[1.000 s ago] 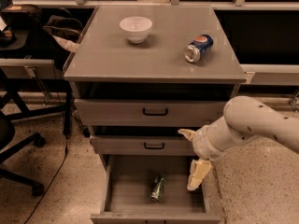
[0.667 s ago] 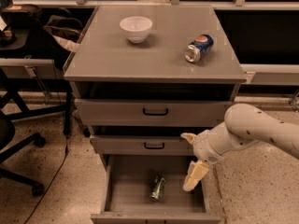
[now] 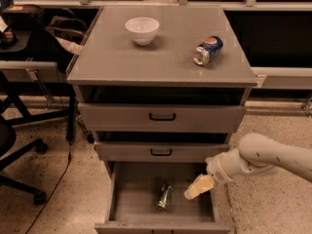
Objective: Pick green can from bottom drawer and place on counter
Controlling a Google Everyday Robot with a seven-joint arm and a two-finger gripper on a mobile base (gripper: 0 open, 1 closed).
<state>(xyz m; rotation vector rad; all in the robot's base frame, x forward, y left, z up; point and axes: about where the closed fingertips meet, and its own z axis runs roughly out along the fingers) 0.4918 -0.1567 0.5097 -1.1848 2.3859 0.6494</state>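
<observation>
The green can lies on its side in the bottom drawer, lower centre, long axis near-vertical in frame. The hand hangs just right of it, open.

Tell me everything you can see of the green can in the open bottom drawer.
The green can is small, dark green with pale label marks, seemingly metal. It lies on its side on the grey floor of the pulled-out bottom drawer, near the middle, its long axis running roughly front to back. Only the drawer floor touches it. The tool hangs over the drawer beside it, not touching.
</observation>
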